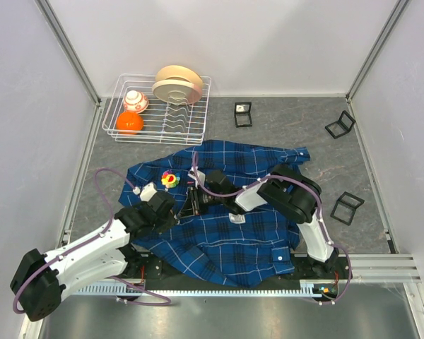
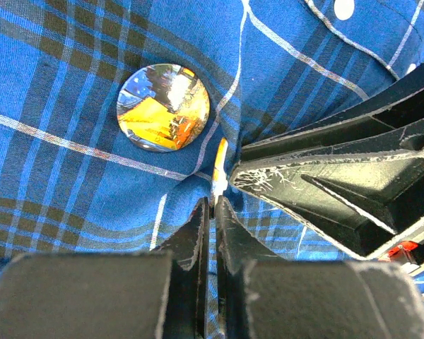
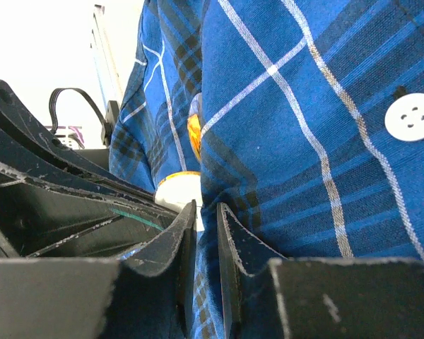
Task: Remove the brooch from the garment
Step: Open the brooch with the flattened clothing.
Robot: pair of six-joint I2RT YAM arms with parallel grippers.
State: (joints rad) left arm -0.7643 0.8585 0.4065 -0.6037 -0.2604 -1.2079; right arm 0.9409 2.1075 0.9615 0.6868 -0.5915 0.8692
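The garment (image 1: 247, 226), a dark-blue plaid shirt, lies spread over the table's middle. Both grippers meet at a raised fold left of its centre. My left gripper (image 2: 213, 201) (image 1: 182, 209) is shut, with the thin yellow-and-white edge of the brooch (image 2: 218, 164) running into its tips. From the right wrist the brooch (image 3: 178, 192) shows as a white disc with a yellow rim beside the fold. My right gripper (image 3: 207, 212) (image 1: 196, 198) is shut on that fold of the garment (image 3: 304, 106), right next to the left fingers (image 3: 63, 212).
A round orange-and-blue badge (image 2: 162, 107) is pinned on the shirt near the fold, and a colourful flower pin (image 1: 170, 179) lies further left. A white wire rack (image 1: 155, 113) at the back left holds plates, a cup and an orange ball. Black stands (image 1: 242, 114) (image 1: 347, 207) dot the right side.
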